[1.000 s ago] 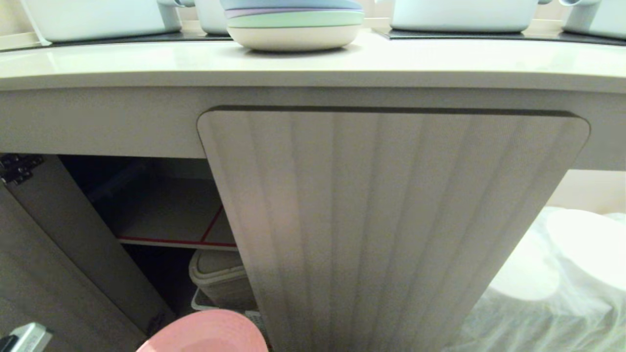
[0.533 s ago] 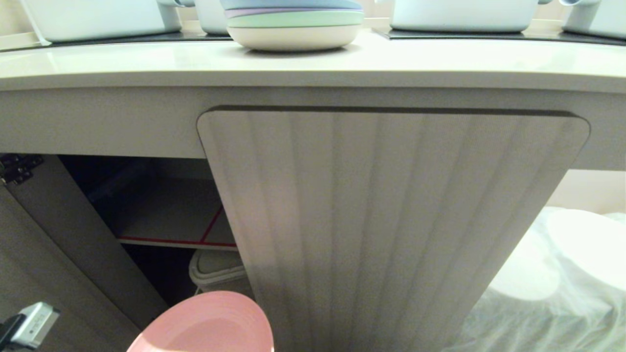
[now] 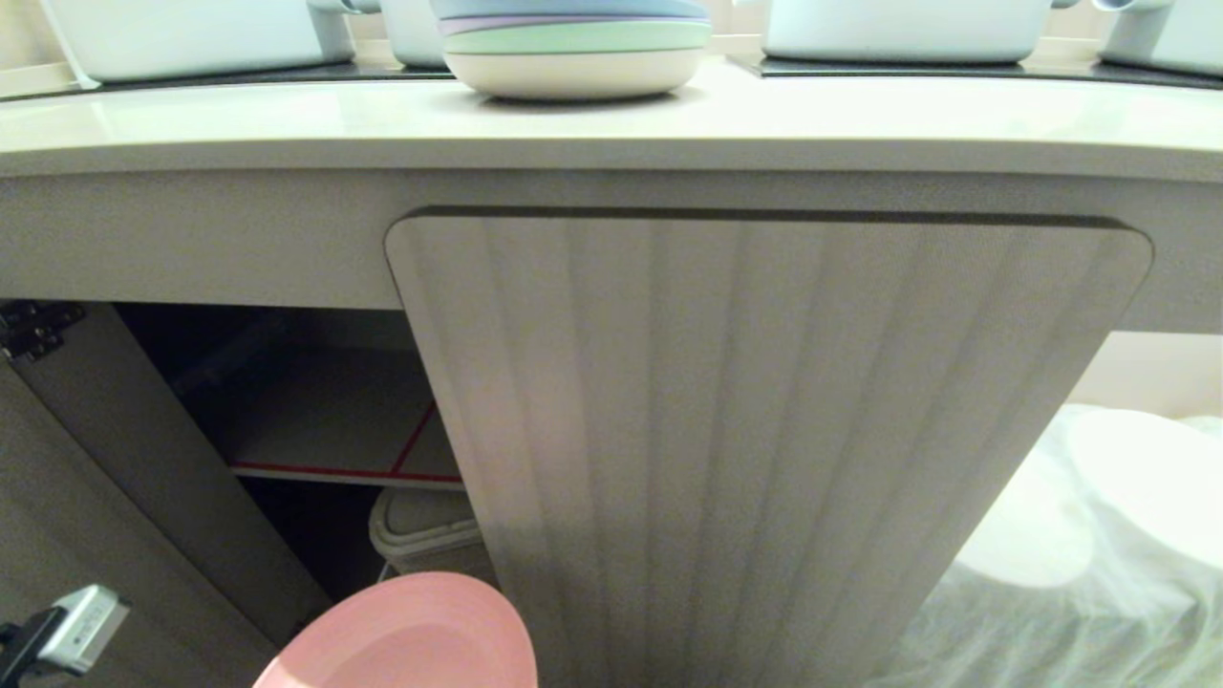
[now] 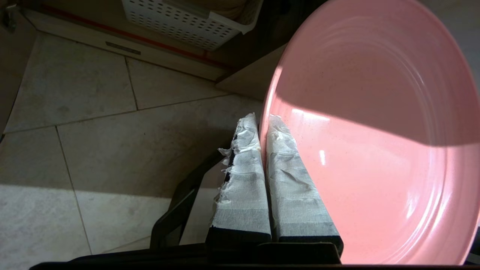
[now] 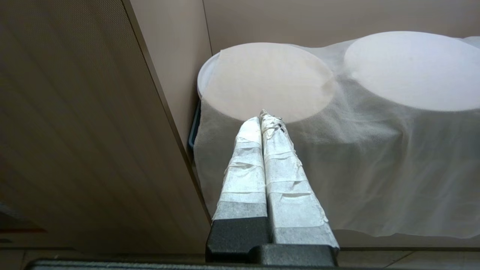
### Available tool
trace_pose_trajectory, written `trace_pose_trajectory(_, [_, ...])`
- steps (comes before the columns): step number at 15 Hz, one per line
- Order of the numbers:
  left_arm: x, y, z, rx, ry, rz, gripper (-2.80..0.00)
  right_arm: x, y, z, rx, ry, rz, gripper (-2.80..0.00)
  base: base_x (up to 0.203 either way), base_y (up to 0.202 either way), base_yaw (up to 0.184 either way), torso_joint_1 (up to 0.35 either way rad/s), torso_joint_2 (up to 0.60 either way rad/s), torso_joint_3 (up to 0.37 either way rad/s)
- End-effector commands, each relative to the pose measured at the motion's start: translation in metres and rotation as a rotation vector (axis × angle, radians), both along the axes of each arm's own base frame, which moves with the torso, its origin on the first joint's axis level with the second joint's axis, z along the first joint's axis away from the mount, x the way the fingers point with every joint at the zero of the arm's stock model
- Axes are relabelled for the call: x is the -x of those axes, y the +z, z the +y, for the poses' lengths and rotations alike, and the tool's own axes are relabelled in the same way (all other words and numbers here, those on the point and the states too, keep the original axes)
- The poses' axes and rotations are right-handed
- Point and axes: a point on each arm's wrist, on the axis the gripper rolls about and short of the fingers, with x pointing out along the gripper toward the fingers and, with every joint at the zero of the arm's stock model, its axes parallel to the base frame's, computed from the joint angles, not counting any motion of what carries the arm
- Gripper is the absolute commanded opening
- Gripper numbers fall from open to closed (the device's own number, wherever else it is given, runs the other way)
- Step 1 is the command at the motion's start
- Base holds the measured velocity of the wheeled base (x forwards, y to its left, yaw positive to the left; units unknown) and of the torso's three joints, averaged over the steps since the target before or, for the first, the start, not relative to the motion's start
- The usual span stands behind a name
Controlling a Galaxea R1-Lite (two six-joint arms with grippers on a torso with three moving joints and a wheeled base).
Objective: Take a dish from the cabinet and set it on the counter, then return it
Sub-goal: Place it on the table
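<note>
The pink dish (image 3: 401, 635) hangs low in front of the open left side of the cabinet (image 3: 315, 411), at the bottom edge of the head view. In the left wrist view my left gripper (image 4: 261, 122) is shut on the rim of the dish (image 4: 375, 150), one taped finger on each side, above the tiled floor. The cream counter (image 3: 382, 119) runs across the top of the head view. My right gripper (image 5: 264, 118) is shut on nothing, parked beside the closed fluted door (image 5: 75, 131).
A stack of plates (image 3: 573, 48) topped by a blue one stands on the counter between white pots. A perforated white basket (image 4: 187, 18) sits under the red-edged shelf (image 3: 344, 471). The left door (image 3: 115, 497) stands open. Cloth-covered round things (image 3: 1099, 516) lie at right.
The pink dish has risen further into the head view. The left wrist camera block at the lower left edge has moved up with it. Nothing else has moved.
</note>
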Motion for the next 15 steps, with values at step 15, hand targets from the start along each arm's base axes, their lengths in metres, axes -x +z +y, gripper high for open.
trace_pose_trajectory(15, [-0.0030,-0.0013,-0.0005,0.001,-0.001,0.023,-2.80,0.0000,0.0001,0.0000,0.000,0.001,-0.001,-2.80,0.000,0.000,0.000,0.146,-0.41,-0.265])
